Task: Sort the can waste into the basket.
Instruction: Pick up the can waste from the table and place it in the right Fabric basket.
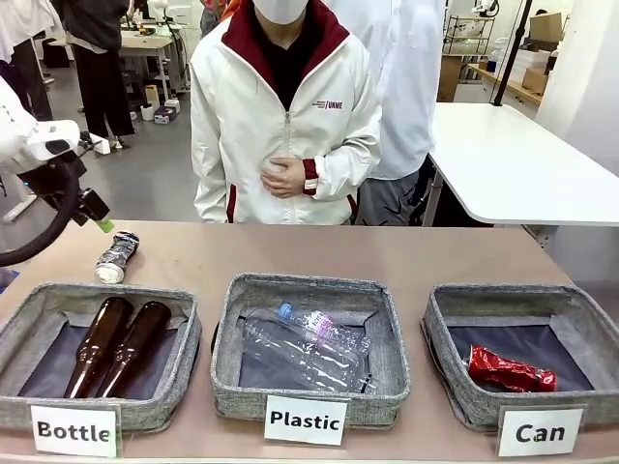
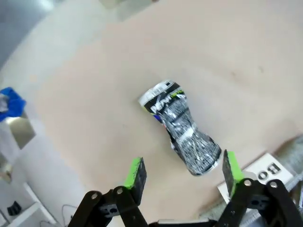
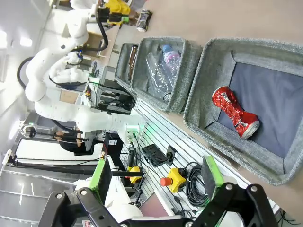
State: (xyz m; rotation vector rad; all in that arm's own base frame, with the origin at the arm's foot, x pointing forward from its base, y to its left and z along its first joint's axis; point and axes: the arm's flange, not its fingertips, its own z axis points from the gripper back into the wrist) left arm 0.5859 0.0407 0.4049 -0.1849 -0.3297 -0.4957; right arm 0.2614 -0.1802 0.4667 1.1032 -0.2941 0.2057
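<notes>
Left wrist view: shows black can (image 2: pixel 182 127) on its side on bare table (image 2: pixel 94 85), crushed in at the waist, one silver end up-picture, the other end close by one green pad (image 2: pixel 230 166). Above it left gripper (image 2: pixel 183 166), jaws wide apart, nothing between them, no contact with the can.

Front view: puts that can near the table's far left corner, just behind the Bottle basket (image 1: pixel 97 295), gripper hanging over the left edge side. Red can (image 1: pixel 511 372) already down on the floor of the Can basket (image 1: pixel 571 295) at the table's near right corner, so one of two sorted.

Right wrist view: right gripper (image 3: pixel 155 165) with jaws apart too, empty, looking over the near right corner.

Handling, as judged: probably empty and light, thin metal, already dented, likely to give more under a hard squeeze. Printed skin looks slick, round ends apt to roll. Best taken across the pinched waist, pads on the two flattened flanks, not on the rims. Lies slantwise to the jaw line, so probably calls for a wrist roll before descent. Moderate squeeze enough, grip near the middle for the long carry across the table
</notes>
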